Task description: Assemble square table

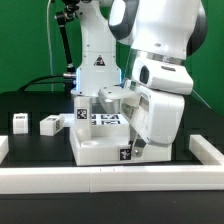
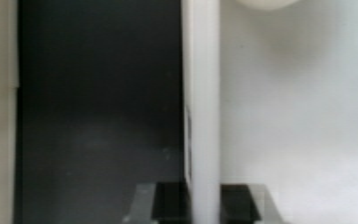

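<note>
The white square tabletop [image 1: 98, 143] lies in the middle of the black surface, with a tag [image 1: 125, 153] on its front edge and another at its far left corner. My gripper [image 1: 136, 138] comes down on its right side, the fingers mostly hidden by the hand. In the wrist view the tabletop's white rim [image 2: 201, 110] runs between the two dark fingers [image 2: 165, 200], and the gripper [image 2: 206, 202] is shut on it. Two white legs [image 1: 20, 121] [image 1: 48, 125] lie at the exterior view's left. Another white leg stands upright in the tabletop's far left corner.
The marker board [image 1: 106, 119] lies behind the tabletop, partly covered. A long white rail [image 1: 110, 181] borders the front, with ends at the left [image 1: 4, 150] and right [image 1: 205, 150]. The arm's base [image 1: 95, 65] stands at the back, with cables to its left.
</note>
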Controlling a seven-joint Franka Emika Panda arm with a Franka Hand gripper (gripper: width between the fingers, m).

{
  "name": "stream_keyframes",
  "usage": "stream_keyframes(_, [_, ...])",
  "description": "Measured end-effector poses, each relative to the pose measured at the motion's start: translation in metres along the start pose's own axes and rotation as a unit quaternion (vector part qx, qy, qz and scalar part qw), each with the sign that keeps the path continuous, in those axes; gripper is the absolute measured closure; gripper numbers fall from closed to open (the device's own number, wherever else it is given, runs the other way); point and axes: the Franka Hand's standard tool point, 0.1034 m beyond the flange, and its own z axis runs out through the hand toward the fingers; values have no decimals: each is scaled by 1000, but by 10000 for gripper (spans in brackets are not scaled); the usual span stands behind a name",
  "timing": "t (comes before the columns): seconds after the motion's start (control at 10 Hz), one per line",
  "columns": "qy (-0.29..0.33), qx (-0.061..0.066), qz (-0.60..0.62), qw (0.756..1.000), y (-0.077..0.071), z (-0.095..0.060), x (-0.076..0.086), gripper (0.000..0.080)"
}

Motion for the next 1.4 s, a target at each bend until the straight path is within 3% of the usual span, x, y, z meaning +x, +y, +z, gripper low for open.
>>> stream_keyframes(0.2, [-1,0,8,1000,0,1,1,736])
stream_keyframes(0.3, [1,-1,34,999,3,0,10,736])
stream_keyframes(0.6, [2,3,84,996,34,-8,35,737])
stream_keyframes(0.8, [5,-3,101,995,56,-13,49,737])
stream_keyframes(1.0, [5,-3,102,995,58,-11,48,737])
stream_keyframes(1.2, [3,10,101,995,50,-11,48,727])
stream_keyframes(1.3, [0,22,99,995,45,-13,47,523])
stream_keyframes(1.4, [-5,34,99,994,40,-17,41,377])
